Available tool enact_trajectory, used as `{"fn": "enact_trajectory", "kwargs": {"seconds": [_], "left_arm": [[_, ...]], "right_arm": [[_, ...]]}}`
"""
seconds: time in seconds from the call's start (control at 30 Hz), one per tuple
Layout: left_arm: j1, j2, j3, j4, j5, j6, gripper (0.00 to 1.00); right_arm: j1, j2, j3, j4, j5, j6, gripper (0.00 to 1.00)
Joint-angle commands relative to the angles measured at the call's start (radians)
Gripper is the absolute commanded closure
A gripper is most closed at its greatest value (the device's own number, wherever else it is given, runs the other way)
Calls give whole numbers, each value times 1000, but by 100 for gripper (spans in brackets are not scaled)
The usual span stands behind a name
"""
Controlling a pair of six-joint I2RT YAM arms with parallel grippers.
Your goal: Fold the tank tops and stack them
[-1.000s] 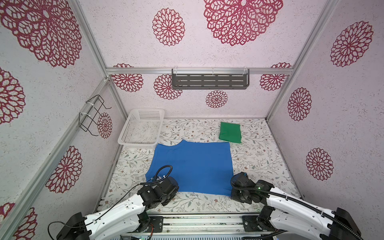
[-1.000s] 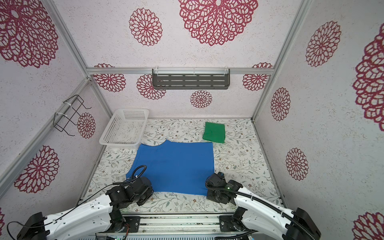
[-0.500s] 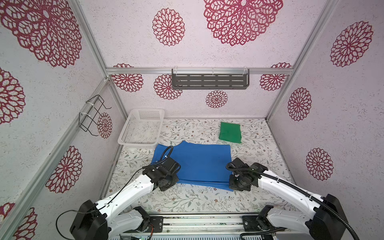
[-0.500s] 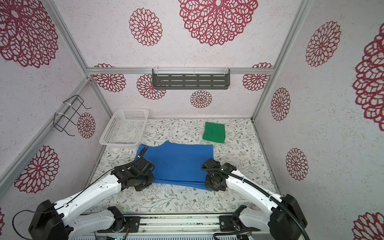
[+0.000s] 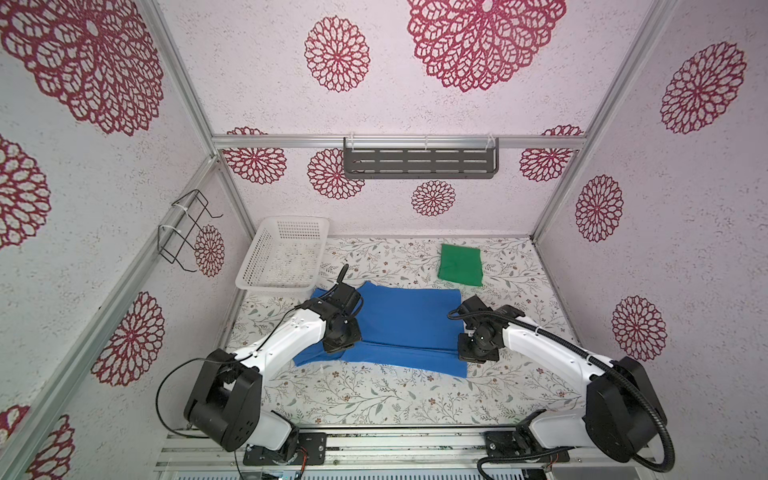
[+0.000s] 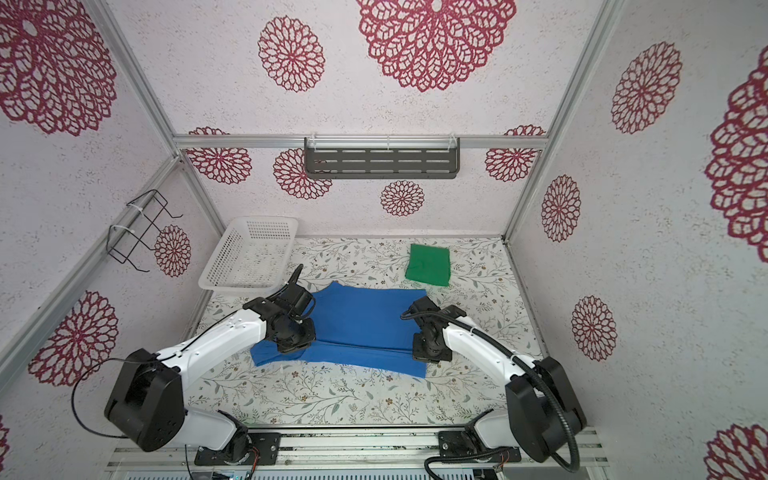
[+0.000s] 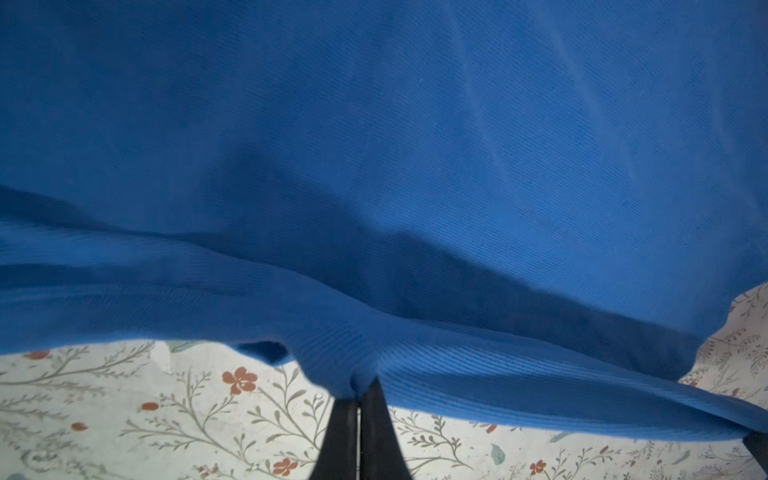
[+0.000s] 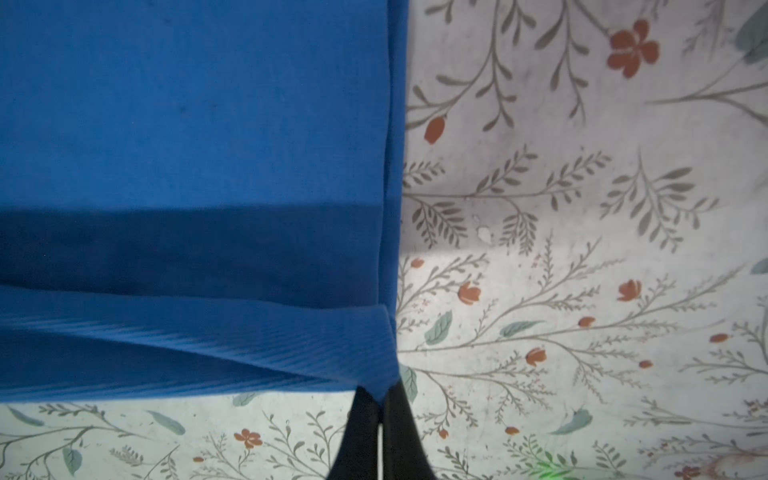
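- The green tank top [image 5: 460, 265] lies at the far right of the bench [image 5: 353, 395], folded into a small rectangle and well apart from both arms. I judge this piece finished.
- The blue tank top [image 5: 409, 320] lies in the middle of the bench, between the two arms. It is only partly folded: its near part is raised and doubled over the flat part.
- The left end effector [image 7: 358, 405] has its fingers together, clamped on a pinch of the blue edge at the left side of the garment.
- The right end effector [image 8: 380, 409] is also closed, gripping the blue corner at the right side, just at the border with the bare bench.
- What is left, in my judgement: to lay this fold down, to make the blue piece as small as the green one, and to stack the two.
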Motion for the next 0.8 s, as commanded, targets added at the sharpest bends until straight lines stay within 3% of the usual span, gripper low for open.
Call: {"fn": "enact_trajectory", "kwargs": {"seconds": [0.0, 0.13, 0.2, 0.27, 0.4, 0.47, 0.57, 0.77], "left_arm": [[39, 70, 64, -29, 12, 132, 100], [69, 180, 145, -30, 38, 190, 97], [75, 227, 186, -25, 44, 210, 87], [83, 270, 245, -46, 39, 238, 79], [99, 292, 356, -137, -15, 297, 62], [105, 260, 381, -190, -53, 315, 53], [116, 158, 337, -262, -123, 295, 52], [213, -191, 5, -252, -192, 133, 52]], "right_arm": [[-39, 44, 40, 13, 20, -79, 100], [-78, 133, 78, 66, 5, -129, 100], [-101, 180, 103, 98, 2, -159, 99], [-124, 234, 152, 104, 8, -190, 88], [-145, 273, 255, 73, 45, -227, 80], [-149, 255, 292, 49, 62, -232, 75], [-142, 188, 278, 32, 43, -210, 73], [-118, -17, 68, 92, -49, -112, 71]]}}
